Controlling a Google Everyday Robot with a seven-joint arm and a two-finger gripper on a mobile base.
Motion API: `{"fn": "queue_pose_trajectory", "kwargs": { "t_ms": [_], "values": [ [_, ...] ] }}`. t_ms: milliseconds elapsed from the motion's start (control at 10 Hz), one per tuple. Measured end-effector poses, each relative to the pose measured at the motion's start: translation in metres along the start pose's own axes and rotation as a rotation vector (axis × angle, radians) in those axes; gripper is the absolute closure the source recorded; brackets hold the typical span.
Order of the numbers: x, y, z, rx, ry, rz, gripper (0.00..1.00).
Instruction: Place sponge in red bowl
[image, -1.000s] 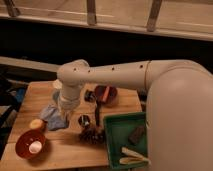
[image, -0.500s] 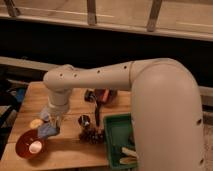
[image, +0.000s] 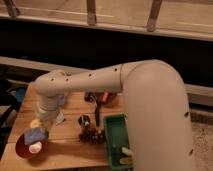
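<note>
Blue-grey sponge (image: 36, 133) hangs under the pincer (image: 40, 128) at the red bowl (image: 24, 148) rim, near-left on the table (image: 67, 150); pincer grips the sponge. Likely light, soft, compressible; best held across the middle.

Wooden table (image: 70, 150), smooth matt arm (image: 100, 80) (plastic-looking), glossy red bowl (image: 24, 150).

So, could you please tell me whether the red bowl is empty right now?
Not empty: the round red bowl holds a small pale object. The end effector hovers at its rim.
</note>
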Motion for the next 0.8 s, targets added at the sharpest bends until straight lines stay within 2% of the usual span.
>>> {"fn": "queue_pose_trajectory", "kwargs": {
  "t_ms": [500, 600, 800],
  "values": [
    [-0.015, -0.003, 0.029, -0.102, 0.023, -0.049, 0.42],
    [-0.016, -0.003, 0.029, -0.112, 0.024, -0.057, 0.36],
    [-0.015, -0.003, 0.03, -0.113, 0.026, -0.058, 0.35]
  ]
}}
